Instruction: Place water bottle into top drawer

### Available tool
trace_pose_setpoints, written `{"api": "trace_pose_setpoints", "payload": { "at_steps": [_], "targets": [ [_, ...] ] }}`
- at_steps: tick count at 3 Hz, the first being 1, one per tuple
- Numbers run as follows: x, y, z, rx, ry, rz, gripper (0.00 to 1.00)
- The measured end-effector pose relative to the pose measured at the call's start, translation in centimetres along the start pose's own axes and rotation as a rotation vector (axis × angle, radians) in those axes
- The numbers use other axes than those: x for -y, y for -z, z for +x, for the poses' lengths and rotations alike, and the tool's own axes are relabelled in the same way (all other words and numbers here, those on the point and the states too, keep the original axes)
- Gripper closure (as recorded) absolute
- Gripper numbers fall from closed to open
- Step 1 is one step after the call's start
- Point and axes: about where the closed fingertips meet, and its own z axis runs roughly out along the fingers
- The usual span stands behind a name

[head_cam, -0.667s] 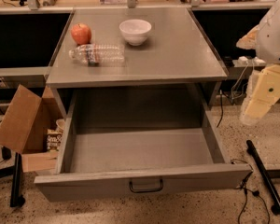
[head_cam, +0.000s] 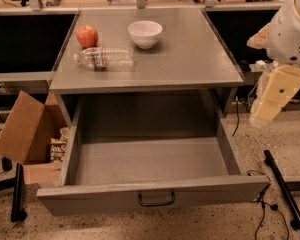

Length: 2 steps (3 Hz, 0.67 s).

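Under the tabletop (head_cam: pixel 190 59), the drawer (head_cam: pixel 150 161) stood pulled open. At its right hung the gripper (head_cam: pixel 264 115), well apart from the bottle (head_cam: pixel 104 58); it was spread fully open. The bottle lay on its side on the tabletop's left, just beside the apple (head_cam: pixel 87 35), the bowl (head_cam: pixel 145 33) near. Judgement: the reach had just begun; the next move called for a grasp clear of both.

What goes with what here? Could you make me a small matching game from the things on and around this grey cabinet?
Things:
1. round red apple
2. clear ribbed plastic water bottle
3. wide grey top drawer
4. cream-coloured gripper

Places or states:
A. pulled open below the grey cabinet top
B. lying on its side on that top
C. in the air to the right of the cabinet, away from the bottle
D. behind the bottle's cap end

Pairs: 1-D, 2-B, 3-A, 4-C
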Motion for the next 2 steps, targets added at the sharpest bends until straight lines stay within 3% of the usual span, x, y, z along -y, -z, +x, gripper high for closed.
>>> {"api": "trace_pose_setpoints", "payload": {
  "at_steps": [2],
  "targets": [
    [6.6,-5.5,-9.0,0.216,0.140,0.008,0.00]
  ]
}}
